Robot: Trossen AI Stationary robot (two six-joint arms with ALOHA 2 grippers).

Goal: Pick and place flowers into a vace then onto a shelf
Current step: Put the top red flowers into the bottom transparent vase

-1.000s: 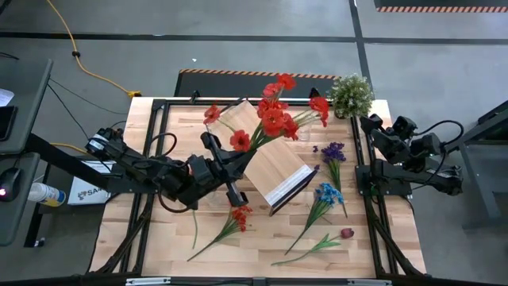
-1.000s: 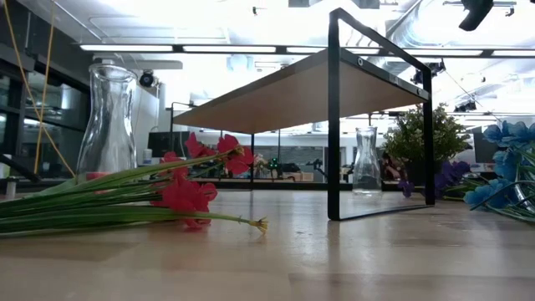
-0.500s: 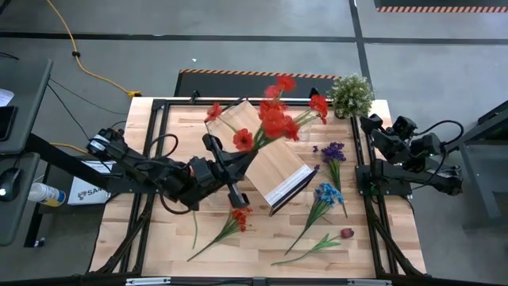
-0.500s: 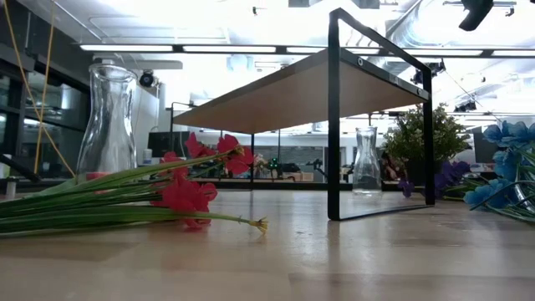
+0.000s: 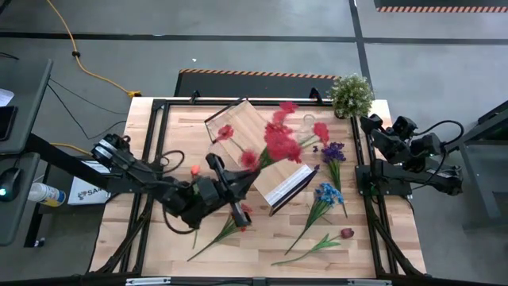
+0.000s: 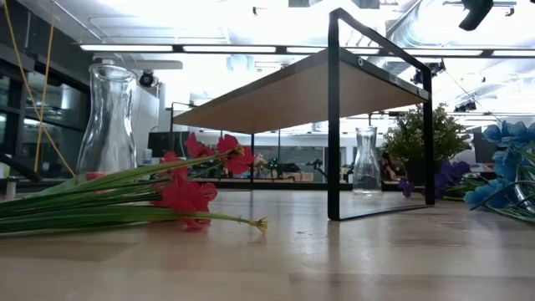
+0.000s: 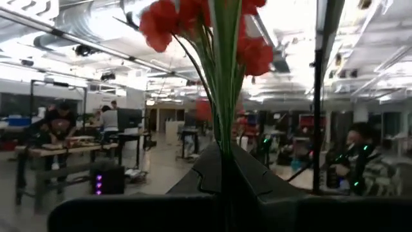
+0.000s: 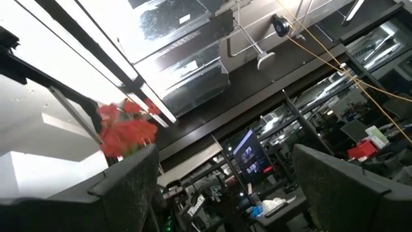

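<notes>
The left hand [image 5: 238, 208], clamped on the stems of a red flower bunch [image 5: 274, 141], has swung since a second ago: the blooms have dropped from the far edge to above the shelf [image 5: 262, 163] at mid-tabletop. Likely it is steering toward a glass vase [image 6: 106, 121]. The right hand [image 5: 371, 125] waits open at the right edge.

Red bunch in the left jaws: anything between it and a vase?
Nothing visible. The left gripper holds the red bunch above the shelf; the clear vase stands just beyond the blooms, no object between.
</notes>
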